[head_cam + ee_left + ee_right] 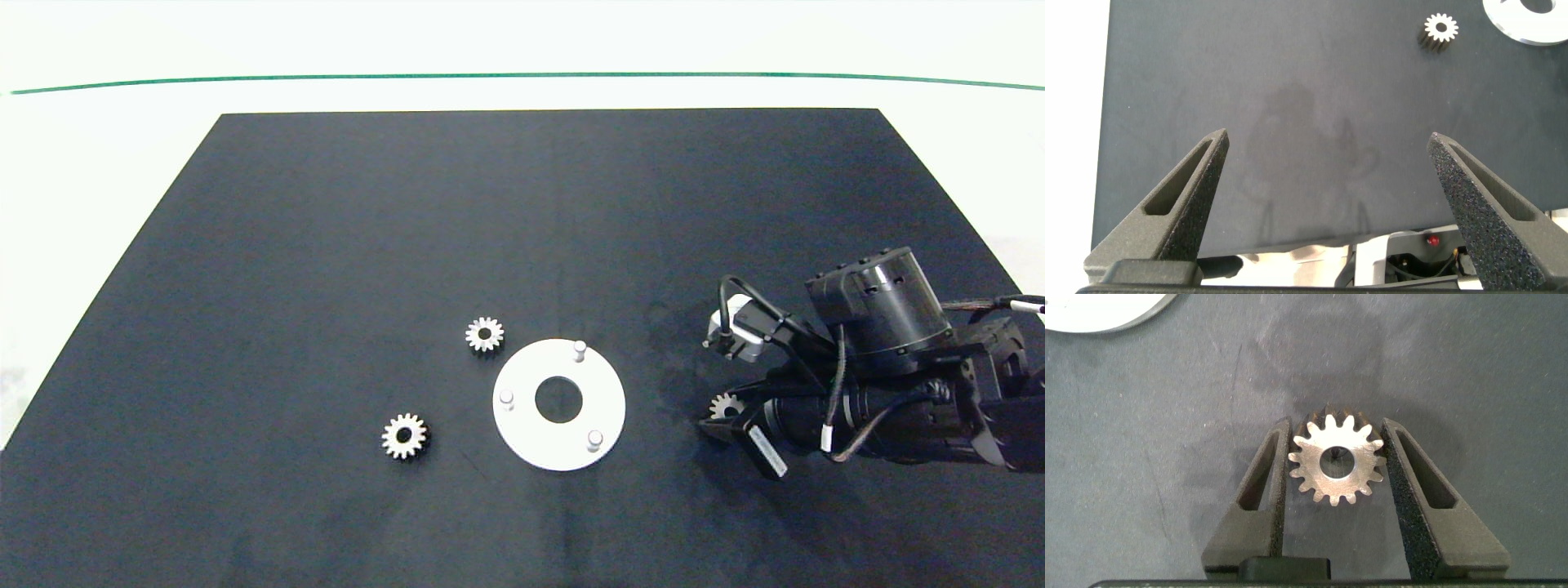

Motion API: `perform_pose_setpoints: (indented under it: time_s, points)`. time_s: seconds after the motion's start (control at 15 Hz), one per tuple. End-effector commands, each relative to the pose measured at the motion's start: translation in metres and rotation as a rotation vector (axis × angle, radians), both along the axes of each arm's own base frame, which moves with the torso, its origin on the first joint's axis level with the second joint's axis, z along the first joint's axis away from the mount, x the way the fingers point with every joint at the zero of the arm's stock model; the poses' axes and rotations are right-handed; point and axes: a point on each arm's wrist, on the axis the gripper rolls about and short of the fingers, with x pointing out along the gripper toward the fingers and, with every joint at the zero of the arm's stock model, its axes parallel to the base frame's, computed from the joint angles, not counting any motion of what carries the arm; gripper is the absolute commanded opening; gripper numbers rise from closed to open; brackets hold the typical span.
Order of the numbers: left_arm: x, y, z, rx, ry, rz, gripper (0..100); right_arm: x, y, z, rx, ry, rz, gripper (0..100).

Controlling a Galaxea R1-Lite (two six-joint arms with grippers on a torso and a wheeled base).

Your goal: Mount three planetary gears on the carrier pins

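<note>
Gears number three: two (484,334) (404,435) lie loose beside the disc (522,425), whose three pins (580,349) stand bare. Right claw (1335,469) pinches the third gear (1337,460); left claw (1327,184) gapes wide, holding nothing.

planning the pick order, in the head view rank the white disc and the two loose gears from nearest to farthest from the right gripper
From the right gripper, fingers around a third gear:
1. White disc, nearest, at the mat's centre.
2. Upper gear, just beyond the disc's far-left rim.
3. Lower gear, farthest, well left of the disc.

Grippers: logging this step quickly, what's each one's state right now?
Left gripper: open, holding nothing, over bare mat.
Right gripper: shut on a planetary gear, right of the white disc.
</note>
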Motion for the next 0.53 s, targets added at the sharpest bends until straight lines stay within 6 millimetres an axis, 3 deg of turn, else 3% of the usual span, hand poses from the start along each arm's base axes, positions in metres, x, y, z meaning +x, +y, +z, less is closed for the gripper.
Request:
perform_pose_setpoints:
  time_s: [0.07, 0.27, 0.53]
  points:
    - [0.000, 0.000, 0.000, 0.001, 0.003, 0.001, 100, -0.002, -0.001, 0.001, 0.002, -0.002, 0.002, 13]
    - [0.000, 0.000, -0.001, 0.003, 0.006, 0.000, 100, -0.014, 0.004, 0.023, 0.034, -0.074, 0.039, 13]
    - [0.001, 0.000, -0.002, 0.004, 0.012, -0.001, 100, -0.048, 0.013, 0.055, 0.022, -0.087, 0.121, 13]
